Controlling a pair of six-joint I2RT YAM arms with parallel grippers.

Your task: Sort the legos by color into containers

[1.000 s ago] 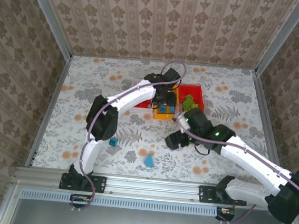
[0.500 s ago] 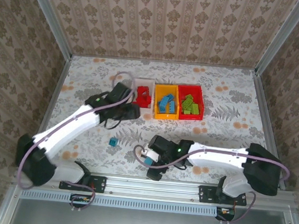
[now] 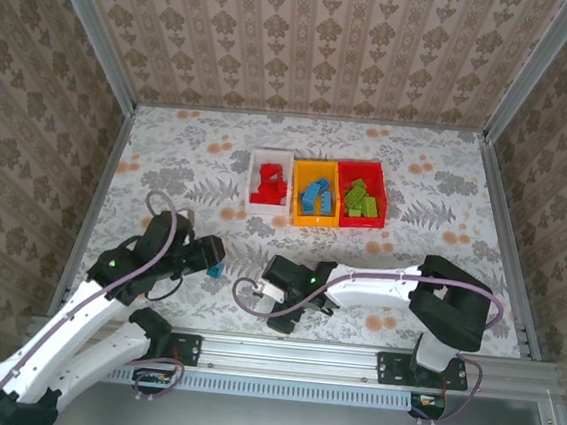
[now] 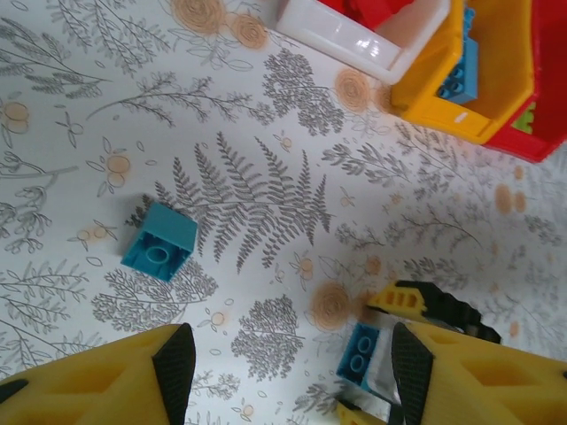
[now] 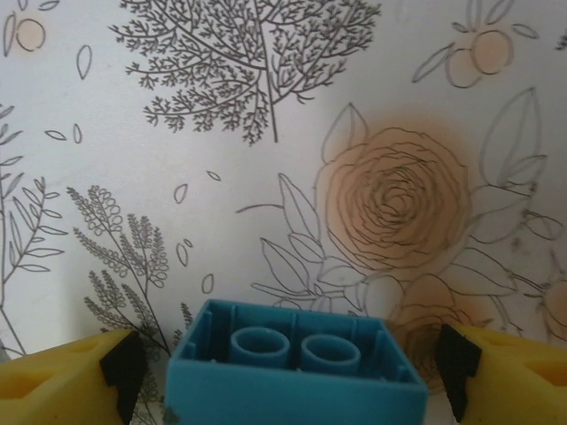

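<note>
Two blue plastic bricks lie loose on the floral-patterned bench [image 3: 430, 257]: a small teal cube [image 4: 159, 241] at near left and a hollow-bottomed blue brick [image 5: 292, 350] at near centre. In the last second both arms swung back from the bins. The right end effector [image 5: 290, 372] straddles the brick, parted and not gripping. The left end effector [image 4: 291, 354] gapes empty short of the cube. Both bricks probably belong in the yellow-orange plastic bin [image 3: 315, 221].

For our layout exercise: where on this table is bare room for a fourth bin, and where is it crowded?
Free: the table left of the white bin, and right of the red bin. Crowded: near middle, where left gripper and right gripper sit by blue bricks.
</note>
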